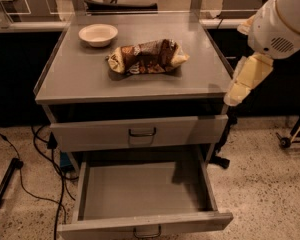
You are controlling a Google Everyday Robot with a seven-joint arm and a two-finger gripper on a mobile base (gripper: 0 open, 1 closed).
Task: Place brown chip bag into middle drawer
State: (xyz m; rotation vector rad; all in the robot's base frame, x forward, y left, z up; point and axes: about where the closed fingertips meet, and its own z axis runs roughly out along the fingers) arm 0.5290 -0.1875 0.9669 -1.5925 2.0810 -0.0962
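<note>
The brown chip bag (147, 57) lies crinkled on the grey cabinet top (90, 79), right of centre. The middle drawer (140, 194) is pulled out and its grey floor is bare; its small wire handle (147, 232) shows at the bottom edge. A like grey drawer front (140, 132) just above it is closed. My gripper (238, 90), cream-coloured, hangs from the white arm (282, 19) just off the cabinet's right edge. It is right of the bag, apart from it, and holds nothing that I can see.
A cream round bowl (98, 34) stands at the back left of the cabinet top. Black cables (45, 154) trail on the speckled floor to the left. A wheeled frame (295, 134) stands at the far right. Counters and a glass panel run behind the cabinet.
</note>
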